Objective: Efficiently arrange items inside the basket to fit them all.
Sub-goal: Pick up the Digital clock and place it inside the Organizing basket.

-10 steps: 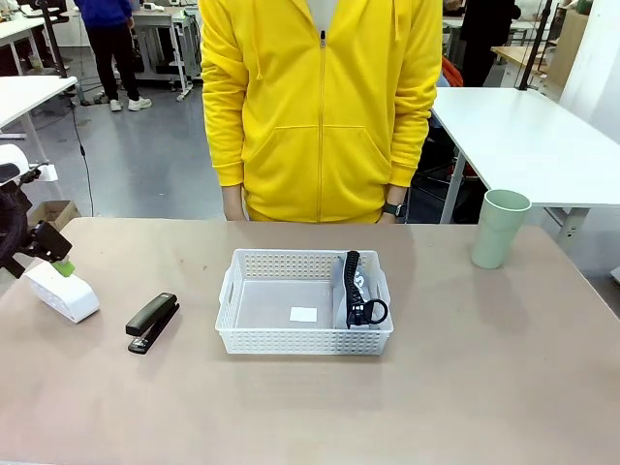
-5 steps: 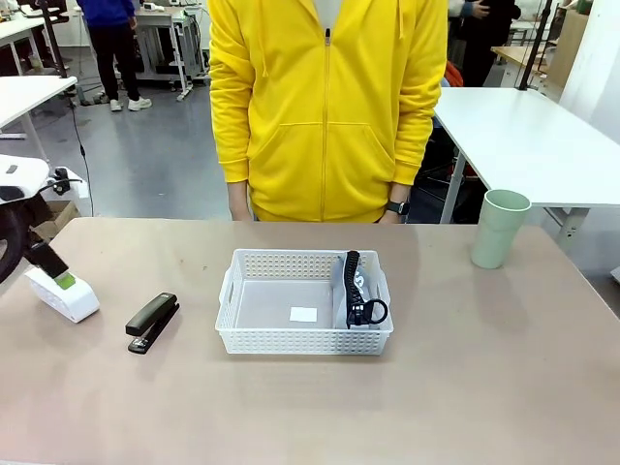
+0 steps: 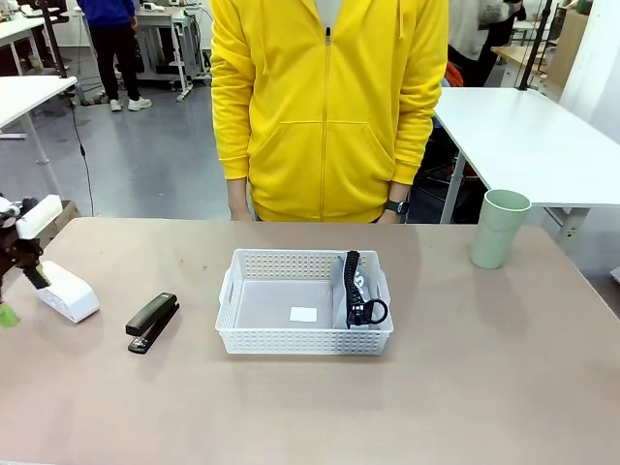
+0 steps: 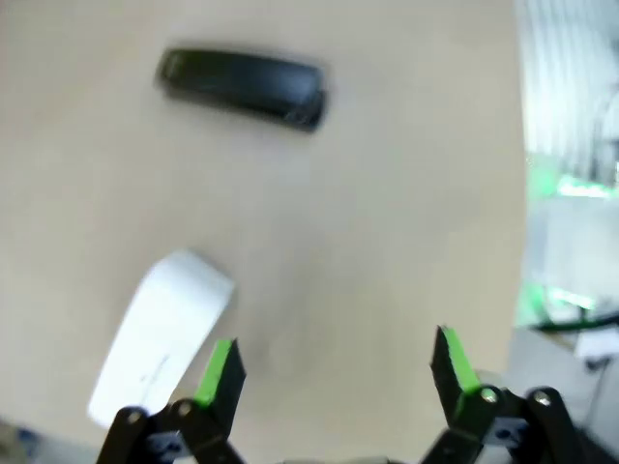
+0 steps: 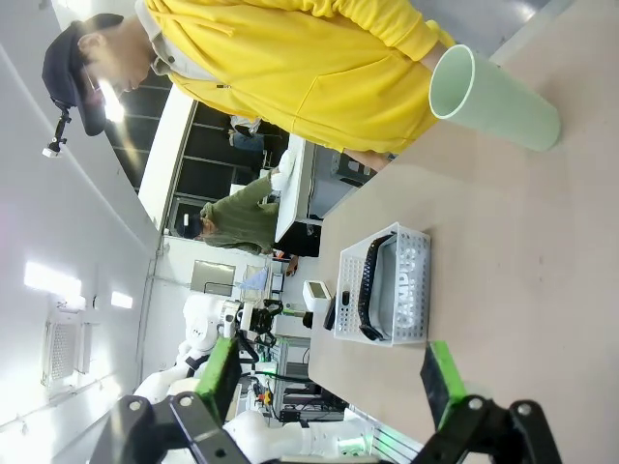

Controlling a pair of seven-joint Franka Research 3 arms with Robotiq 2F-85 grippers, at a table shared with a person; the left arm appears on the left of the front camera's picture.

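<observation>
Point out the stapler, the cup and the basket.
stapler (image 3: pixel 153 323), front view, middle of its top.
cup (image 3: pixel 500 232), front view, middle of its side.
basket (image 3: pixel 303 342), front view, its near wall.

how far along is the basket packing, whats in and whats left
Done: the grey pouch stands on edge along one side of the basket. In hand: nothing is gripped; the left gripper hangs open beside the white box, likely the next pick. Left: the white box, black stapler and green cup all sit on the table outside the basket.
</observation>
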